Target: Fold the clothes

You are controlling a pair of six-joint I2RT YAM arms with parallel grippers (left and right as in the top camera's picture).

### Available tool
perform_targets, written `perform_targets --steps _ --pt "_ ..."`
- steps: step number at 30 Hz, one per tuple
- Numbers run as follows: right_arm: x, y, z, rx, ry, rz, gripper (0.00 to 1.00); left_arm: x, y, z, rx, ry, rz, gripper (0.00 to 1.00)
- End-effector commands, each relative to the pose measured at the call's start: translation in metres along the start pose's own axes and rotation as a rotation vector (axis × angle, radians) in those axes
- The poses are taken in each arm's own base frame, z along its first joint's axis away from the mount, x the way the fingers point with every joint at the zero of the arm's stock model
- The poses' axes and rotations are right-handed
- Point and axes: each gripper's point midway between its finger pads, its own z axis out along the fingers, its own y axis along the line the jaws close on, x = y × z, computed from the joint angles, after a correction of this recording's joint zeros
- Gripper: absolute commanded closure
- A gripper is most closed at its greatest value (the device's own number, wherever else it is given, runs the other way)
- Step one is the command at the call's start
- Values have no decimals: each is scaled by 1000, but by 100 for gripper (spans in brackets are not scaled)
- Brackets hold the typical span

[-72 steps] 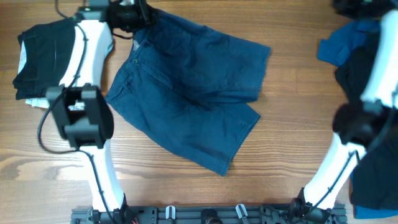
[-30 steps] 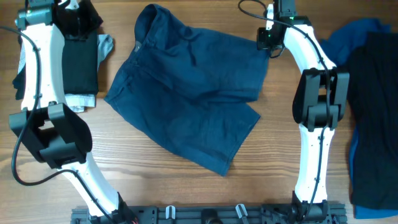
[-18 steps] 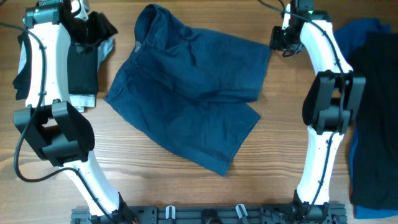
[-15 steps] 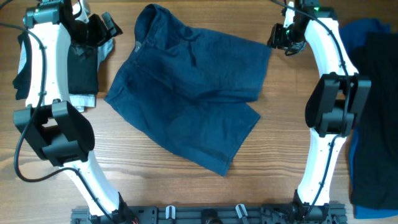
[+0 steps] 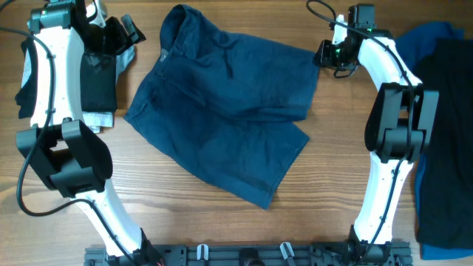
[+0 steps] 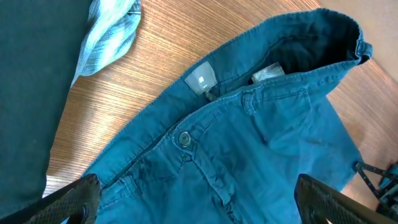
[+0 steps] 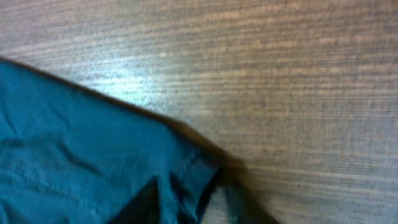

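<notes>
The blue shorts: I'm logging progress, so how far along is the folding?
Done: a black garment looks folded at the far left. In hand: the shorts lie spread flat, unfolded; the right gripper sits at a leg hem corner, and the left gripper hangs open over the waistband. Left: every fold of the shorts, plus the dark pile at the right edge.

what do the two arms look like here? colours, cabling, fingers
Both alike: the left arm and right arm have white tubular links joined by bulky black joint housings. A thin black cable loops off each. The left gripper and right gripper are black, with matte black fingers. No readable markings.
</notes>
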Motion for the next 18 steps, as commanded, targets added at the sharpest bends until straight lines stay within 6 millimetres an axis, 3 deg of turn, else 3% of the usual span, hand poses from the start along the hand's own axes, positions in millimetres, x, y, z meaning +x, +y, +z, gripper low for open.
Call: perform_targets --steps 1,2,4,8,11,18 --pt "7 2 4 -15 6 -8 73 1 3 6 -9 11 -1 0" --pt "8 2 6 -15 6 -7 75 1 3 6 -9 12 0 0" --pt "9 -1 10 -7 -5 -10 96 1 3 6 -9 12 0 0" --pt "-16 -30 4 142 -102 -30 96 1 3 6 -9 11 -1 0" --pt "-41 -42 -4 158 -202 -48 96 1 3 6 -9 12 0 0" --pt "-104 -43 -27 162 -471 -115 96 1 3 6 -9 12 0 0"
